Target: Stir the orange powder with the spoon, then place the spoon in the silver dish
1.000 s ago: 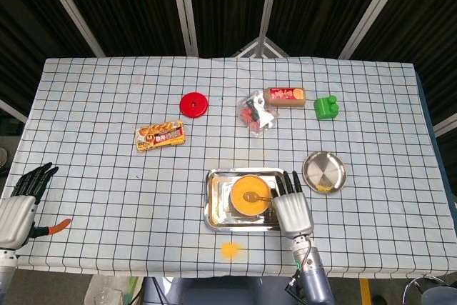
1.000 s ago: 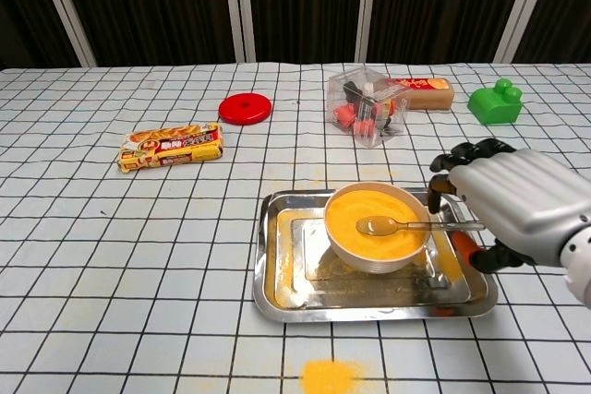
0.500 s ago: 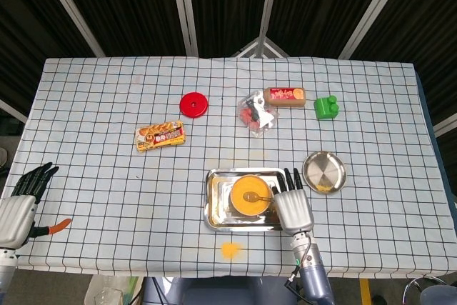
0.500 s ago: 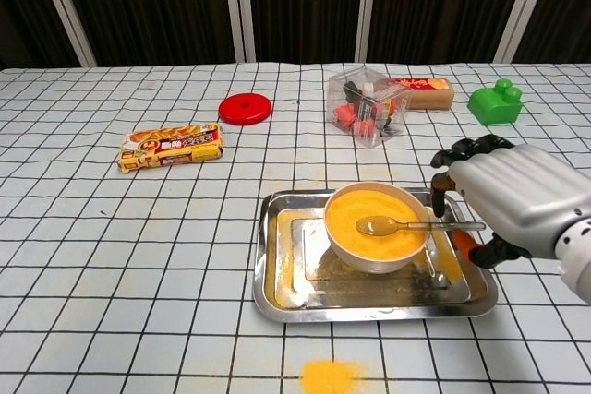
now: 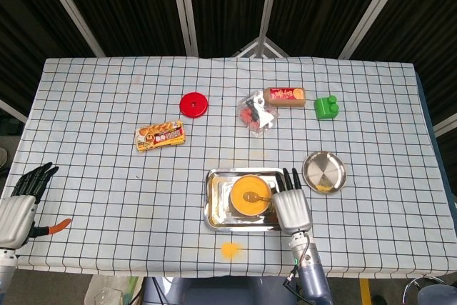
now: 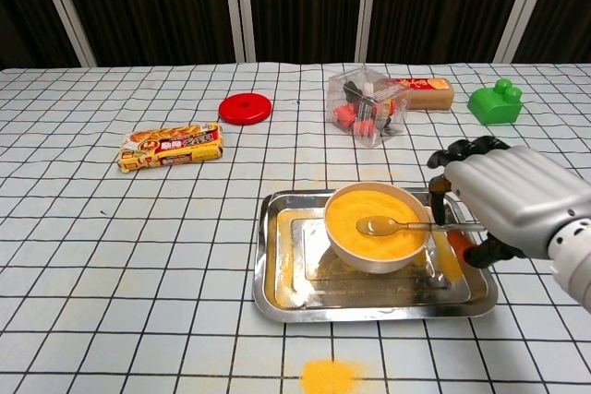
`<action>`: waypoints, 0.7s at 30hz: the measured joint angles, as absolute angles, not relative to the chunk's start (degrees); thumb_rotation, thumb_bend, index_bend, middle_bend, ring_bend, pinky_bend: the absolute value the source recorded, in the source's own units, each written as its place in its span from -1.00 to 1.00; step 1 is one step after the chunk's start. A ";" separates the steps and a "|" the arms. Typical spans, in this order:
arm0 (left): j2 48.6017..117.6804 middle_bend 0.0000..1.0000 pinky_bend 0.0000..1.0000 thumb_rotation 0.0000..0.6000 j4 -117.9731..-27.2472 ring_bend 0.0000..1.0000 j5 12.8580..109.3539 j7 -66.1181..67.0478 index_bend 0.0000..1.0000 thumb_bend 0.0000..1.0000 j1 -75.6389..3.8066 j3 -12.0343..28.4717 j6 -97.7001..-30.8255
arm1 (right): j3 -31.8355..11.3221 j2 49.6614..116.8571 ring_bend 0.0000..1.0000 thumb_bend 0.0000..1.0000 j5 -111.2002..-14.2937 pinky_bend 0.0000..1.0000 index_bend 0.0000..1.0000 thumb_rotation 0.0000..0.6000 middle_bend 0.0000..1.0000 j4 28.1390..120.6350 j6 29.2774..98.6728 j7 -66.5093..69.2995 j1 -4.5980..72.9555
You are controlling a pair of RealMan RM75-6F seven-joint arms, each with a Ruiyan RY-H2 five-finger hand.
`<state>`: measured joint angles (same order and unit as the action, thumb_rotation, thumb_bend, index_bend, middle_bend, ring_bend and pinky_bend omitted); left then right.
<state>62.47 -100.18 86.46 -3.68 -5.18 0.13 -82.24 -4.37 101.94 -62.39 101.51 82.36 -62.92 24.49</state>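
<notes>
Your right hand (image 6: 512,205) sits at the right edge of the steel tray (image 6: 277,279), fingers curled down around the end of the spoon (image 6: 406,224) handle; whether they actually grip it you cannot tell from either view. The spoon lies across the white bowl (image 6: 369,251), its scoop resting on the orange powder (image 6: 355,209) that fills the bowl almost to the rim. The bowl stands inside the tray, on the near middle of the bench (image 5: 107,105).

The silver dish (image 5: 324,171) is just right of the tray and a little farther back, with a smear of orange powder at its near edge. A spilled orange patch (image 6: 331,376) lies on the cloth nearer than the tray.

Your left hand (image 5: 18,208) hangs at the near left corner of the bench, fingers spread and holding nothing.

Farther back, a clear plastic box (image 6: 367,105) holds small red and dark pieces.
</notes>
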 measured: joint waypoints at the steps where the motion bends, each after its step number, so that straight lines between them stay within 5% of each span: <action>1: 62.48 -1.00 -1.00 1.00 -100.18 -1.00 86.45 -3.71 -1.00 -1.00 -5.18 0.13 -82.24 | -4.41 101.95 -1.00 0.02 -62.37 -1.00 -0.03 1.00 -0.73 101.47 82.36 -62.92 24.51; 21: 62.36 -1.00 -1.00 1.00 -100.23 -1.00 86.35 -3.88 -1.00 -1.00 -5.19 0.19 -82.24 | -4.28 102.57 -1.00 0.01 -61.85 -1.00 -0.04 1.00 -0.73 101.30 82.11 -62.85 24.78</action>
<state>62.36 -100.23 86.35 -3.88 -5.19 0.19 -82.24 -4.28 102.57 -61.85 101.30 82.11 -62.85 24.78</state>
